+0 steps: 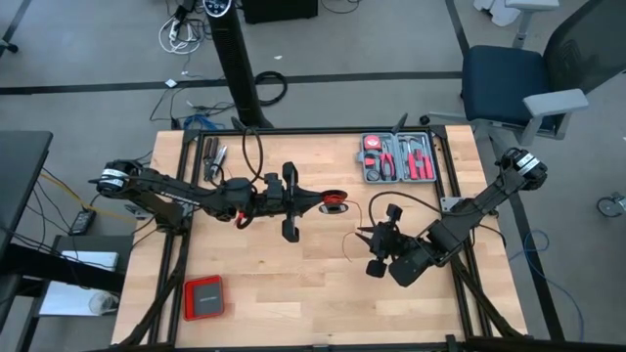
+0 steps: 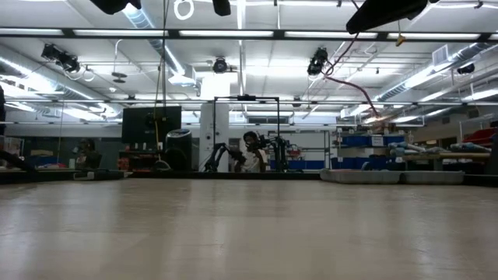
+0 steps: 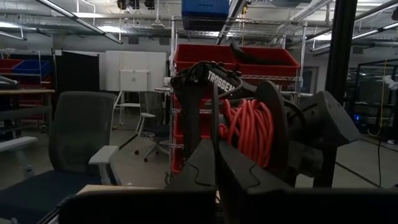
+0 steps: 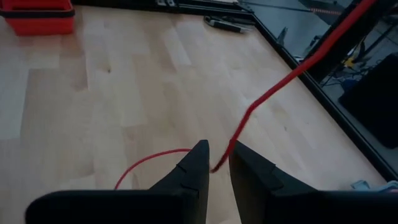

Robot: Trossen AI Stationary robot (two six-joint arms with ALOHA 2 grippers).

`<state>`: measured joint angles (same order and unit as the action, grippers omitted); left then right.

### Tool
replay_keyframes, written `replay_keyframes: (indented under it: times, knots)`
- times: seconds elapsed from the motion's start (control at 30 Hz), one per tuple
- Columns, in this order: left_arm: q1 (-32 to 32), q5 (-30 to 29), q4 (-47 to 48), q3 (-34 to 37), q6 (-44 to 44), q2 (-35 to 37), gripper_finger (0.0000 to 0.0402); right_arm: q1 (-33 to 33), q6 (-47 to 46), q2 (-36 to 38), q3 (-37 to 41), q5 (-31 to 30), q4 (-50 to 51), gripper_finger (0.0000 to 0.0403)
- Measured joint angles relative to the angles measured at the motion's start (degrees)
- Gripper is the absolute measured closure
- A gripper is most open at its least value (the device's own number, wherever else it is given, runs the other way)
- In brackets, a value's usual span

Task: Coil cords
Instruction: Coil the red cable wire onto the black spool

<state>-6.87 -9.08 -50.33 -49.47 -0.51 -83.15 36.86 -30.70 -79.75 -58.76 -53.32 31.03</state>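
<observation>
My right gripper's [image 4: 216, 163] fingers are part open around the cord [image 4: 283, 81], my left gripper's [image 1: 323, 203] are pinched shut beside a small coil [image 1: 335, 199] up in the air, so I'm judging coiling begun, with loose cord left.

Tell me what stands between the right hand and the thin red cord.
Nothing visible. In the right wrist view, the right hand already has the thin red cord running between its dark fingers, over bare wooden table. The left hand, shut, is raised beside the red coil.
</observation>
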Motion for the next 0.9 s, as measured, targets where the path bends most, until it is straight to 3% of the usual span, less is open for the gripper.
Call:
replay_keyframes:
  times: [0.23, 0.43, 0.57, 0.77, 0.9]
  knots:
    - [0.0, 0.0, 0.0, 0.0, 0.0, 0.0, 0.0398, 0.2, 0.9, 0.0, 0.0, -0.9, 0.0, 0.0350]
    - [0.0, 0.0, 0.1, 0.0, 0.0, 0.0, 0.0398, 0.2, 1.5, 0.0, 0.0, 1.6, 2.2, 0.0395]
    - [0.0, -0.1, 0.2, 0.0, 0.0, 0.0, 0.0398, -0.8, 3.6, 0.0, 0.0, 2.5, 1.2, 0.0398]
    - [0.0, -8.0, 1.6, 0.0, -1.3, 0.0, 0.0398, -4.9, 12.8, -0.5, 0.0, 2.9, -9.0, 0.0400]
    - [0.0, -11.3, 1.5, 0.0, -5.2, 0.0, 0.0398, -10.3, 11.1, -0.5, -0.3, 3.5, -9.6, 0.0401]
